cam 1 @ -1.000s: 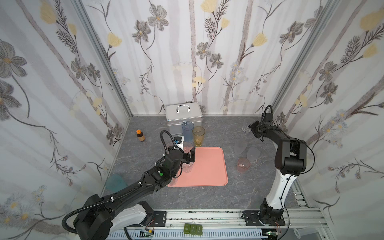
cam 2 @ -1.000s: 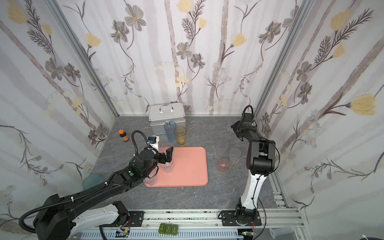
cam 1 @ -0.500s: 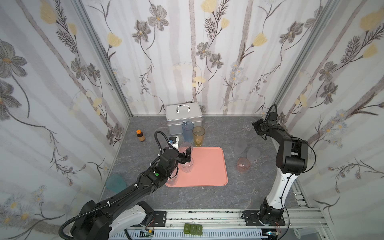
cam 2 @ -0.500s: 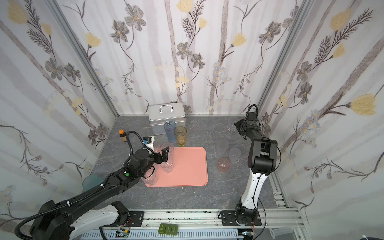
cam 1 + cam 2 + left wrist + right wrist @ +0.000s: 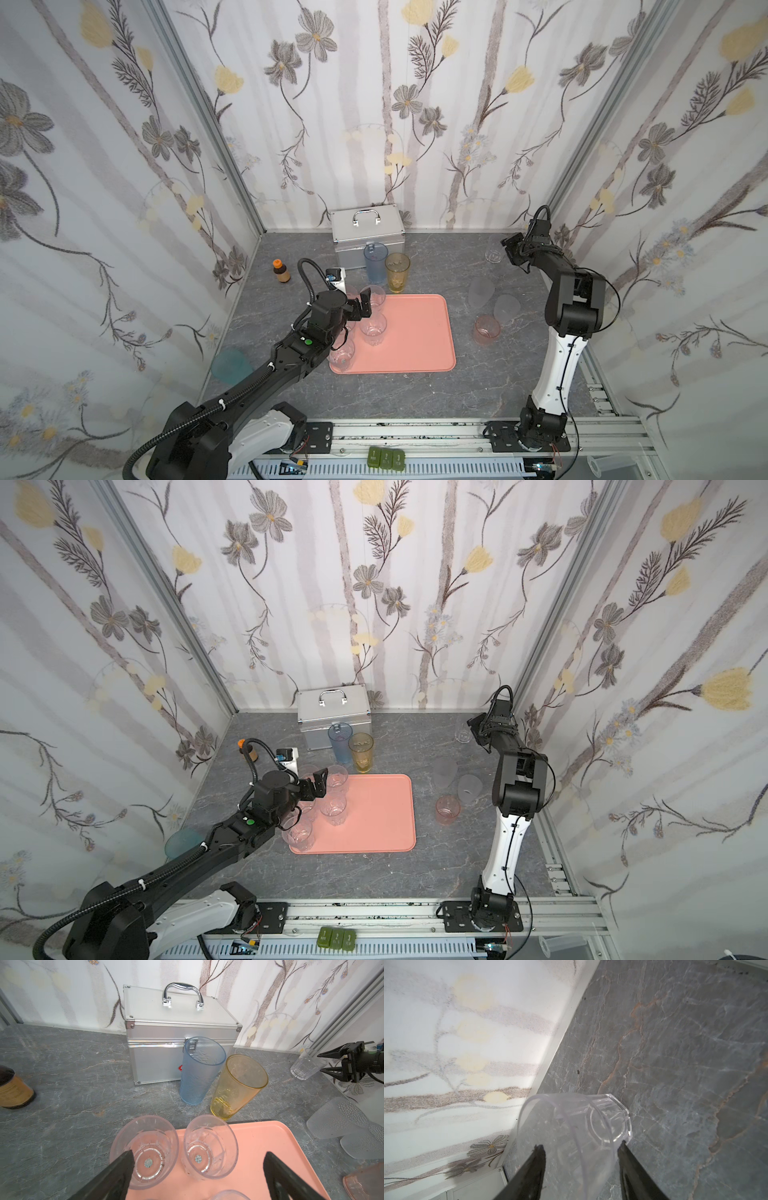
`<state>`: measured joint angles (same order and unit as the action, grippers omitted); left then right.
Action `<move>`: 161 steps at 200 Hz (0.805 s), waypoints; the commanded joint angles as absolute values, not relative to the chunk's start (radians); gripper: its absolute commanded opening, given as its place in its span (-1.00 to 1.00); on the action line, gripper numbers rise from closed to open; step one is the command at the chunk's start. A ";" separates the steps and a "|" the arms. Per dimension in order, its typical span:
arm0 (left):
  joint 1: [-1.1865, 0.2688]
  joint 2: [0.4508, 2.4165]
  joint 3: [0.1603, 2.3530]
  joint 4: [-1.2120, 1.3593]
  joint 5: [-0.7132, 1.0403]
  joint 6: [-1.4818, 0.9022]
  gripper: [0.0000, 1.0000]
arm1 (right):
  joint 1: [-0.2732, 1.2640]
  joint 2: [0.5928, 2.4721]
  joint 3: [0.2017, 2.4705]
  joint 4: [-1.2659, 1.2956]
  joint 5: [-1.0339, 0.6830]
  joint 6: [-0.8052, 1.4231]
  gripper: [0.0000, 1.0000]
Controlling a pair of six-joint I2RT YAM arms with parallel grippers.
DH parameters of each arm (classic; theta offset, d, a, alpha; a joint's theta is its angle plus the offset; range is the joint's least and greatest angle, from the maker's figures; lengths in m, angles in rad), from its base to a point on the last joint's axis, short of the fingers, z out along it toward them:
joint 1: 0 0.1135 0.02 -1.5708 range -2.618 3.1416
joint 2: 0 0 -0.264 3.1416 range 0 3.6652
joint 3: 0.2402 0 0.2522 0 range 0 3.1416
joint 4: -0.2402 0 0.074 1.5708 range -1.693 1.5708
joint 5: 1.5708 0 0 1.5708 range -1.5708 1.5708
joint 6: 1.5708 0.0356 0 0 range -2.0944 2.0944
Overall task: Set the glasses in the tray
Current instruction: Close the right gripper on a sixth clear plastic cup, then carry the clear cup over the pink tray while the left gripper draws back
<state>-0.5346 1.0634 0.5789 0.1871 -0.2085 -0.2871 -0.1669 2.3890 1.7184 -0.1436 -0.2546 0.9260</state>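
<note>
The left claw point(image 5: 360, 306) hangs wide open over clear glasses point(image 5: 373, 328) on the far left corner of the tray point(image 5: 415, 332), mid-counter point(image 5: 415, 395). The right claw point(image 5: 506, 249) straddles a small clear glass point(image 5: 493, 254) near the far right corner; I cannot tell whether it grips.

silver case point(image 5: 158, 1059): a small red sign on its front, half hidden behind the blue glass point(image 5: 199, 1072); I can't read it.
brown bottle point(image 5: 14, 1091): tan label, lettering not legible.
green pads point(image 5: 386, 457): marks too small to read.
</note>
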 commanded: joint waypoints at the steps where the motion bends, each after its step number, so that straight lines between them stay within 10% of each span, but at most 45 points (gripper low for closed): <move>1: -0.511 1.065 0.578 0.169 -0.195 -0.276 1.00 | -0.162 2.404 1.729 -0.132 -0.256 0.935 0.00; 99: -0.460 1.057 0.607 0.083 -0.211 -0.284 1.00 | -0.119 2.269 1.530 -0.092 -0.219 0.865 -0.88; 161: -0.459 1.042 0.596 0.080 -0.229 -0.301 1.00 | -0.041 2.063 1.383 -0.063 -0.197 0.833 -1.00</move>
